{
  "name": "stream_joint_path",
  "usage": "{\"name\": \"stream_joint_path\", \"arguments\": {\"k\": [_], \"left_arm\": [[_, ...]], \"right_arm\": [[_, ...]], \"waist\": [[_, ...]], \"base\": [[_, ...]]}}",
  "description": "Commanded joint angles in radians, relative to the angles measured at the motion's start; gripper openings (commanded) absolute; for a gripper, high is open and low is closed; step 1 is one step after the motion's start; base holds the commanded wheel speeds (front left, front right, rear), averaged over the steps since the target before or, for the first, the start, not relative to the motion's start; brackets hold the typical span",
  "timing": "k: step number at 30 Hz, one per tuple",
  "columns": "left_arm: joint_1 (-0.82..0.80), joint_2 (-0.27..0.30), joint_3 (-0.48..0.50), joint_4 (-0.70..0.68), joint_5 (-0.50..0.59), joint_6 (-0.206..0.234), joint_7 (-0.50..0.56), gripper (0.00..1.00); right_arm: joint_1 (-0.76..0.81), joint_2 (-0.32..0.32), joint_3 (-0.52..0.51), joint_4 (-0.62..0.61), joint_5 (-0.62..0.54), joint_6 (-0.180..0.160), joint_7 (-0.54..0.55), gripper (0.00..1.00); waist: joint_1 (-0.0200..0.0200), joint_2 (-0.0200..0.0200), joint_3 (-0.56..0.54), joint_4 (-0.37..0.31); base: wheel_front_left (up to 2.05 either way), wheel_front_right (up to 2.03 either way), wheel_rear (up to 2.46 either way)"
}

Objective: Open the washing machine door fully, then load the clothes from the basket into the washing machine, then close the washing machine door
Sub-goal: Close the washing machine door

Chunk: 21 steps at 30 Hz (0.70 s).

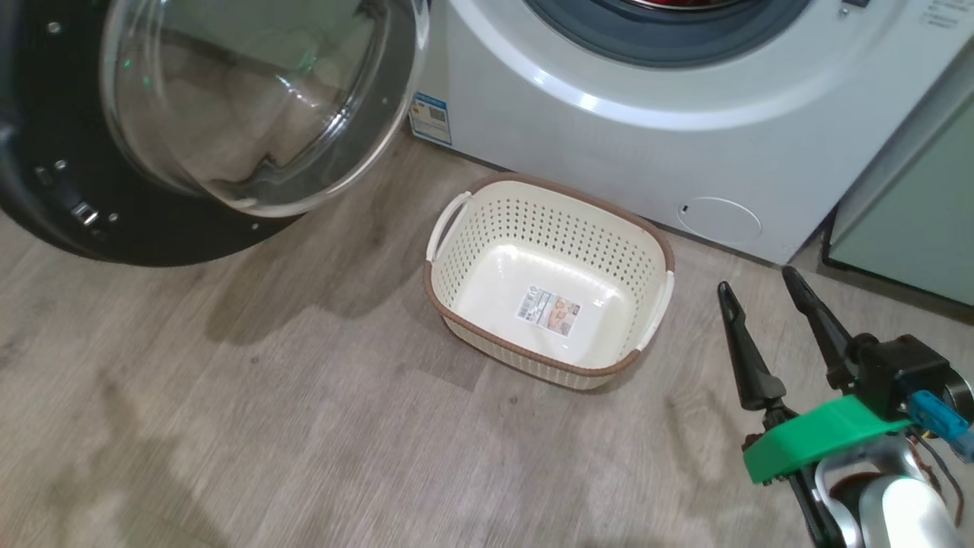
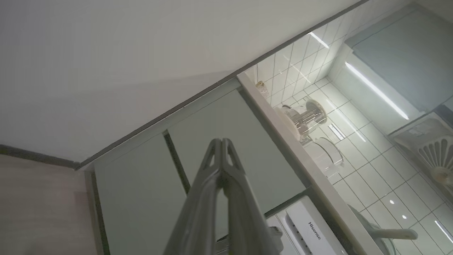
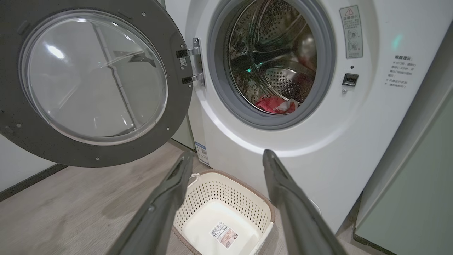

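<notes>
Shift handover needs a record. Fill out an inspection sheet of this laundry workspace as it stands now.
Surface: wood-look floor.
Job's things: door swung wide open; basket empty, on the floor before the washing machine; red clothes in the drum.
Clutter: nothing seen.
Grippers: right gripper open, beside the basket, holding nothing; left gripper shut, holding nothing.
Cables: thin wires behind the right gripper.
Surroundings: green cabinet right of the machine; tiled wall.

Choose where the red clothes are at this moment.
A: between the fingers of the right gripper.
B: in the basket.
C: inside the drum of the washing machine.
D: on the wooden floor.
C: the right wrist view shows the clothes lying low in the drum of the washing machine, and the basket holds nothing but its paper label.
</notes>
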Motion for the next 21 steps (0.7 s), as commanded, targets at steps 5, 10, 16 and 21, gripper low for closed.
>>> {"name": "stream_joint_path", "arguments": {"k": [5, 10, 16, 21], "left_arm": [[-0.077, 0.093, 0.009, 0.144, -0.036, 0.0, 0.07, 0.0], [-0.114, 0.09, -0.016, 0.256, -0.051, -0.02, 0.112, 0.0], [-0.147, 0.073, -0.072, 0.335, -0.038, -0.062, 0.148, 0.0], [-0.17, 0.052, -0.114, 0.384, -0.025, -0.079, 0.173, 0.0]], "right_arm": [[-0.039, -0.006, 0.019, -0.052, -0.016, 0.0, 0.01, 1.0], [-0.048, -0.006, 0.026, -0.062, -0.025, 0.0, 0.021, 1.0], [-0.058, -0.006, 0.033, -0.07, -0.032, 0.0, 0.031, 1.0], [-0.064, -0.006, 0.043, -0.073, -0.032, 0.0, 0.037, 1.0]], "waist": [[-0.0001, 0.0, 0.016, -0.015], [-0.0001, 0.0, 0.027, -0.026], [-0.0001, 0.0, 0.043, -0.039], [-0.0001, 0.0, 0.054, -0.053]], "base": [[0.0, 0.0, 0.0], [0.0, 0.0, 0.0], [0.0, 0.0, 0.0], [0.0, 0.0, 0.0]]}}
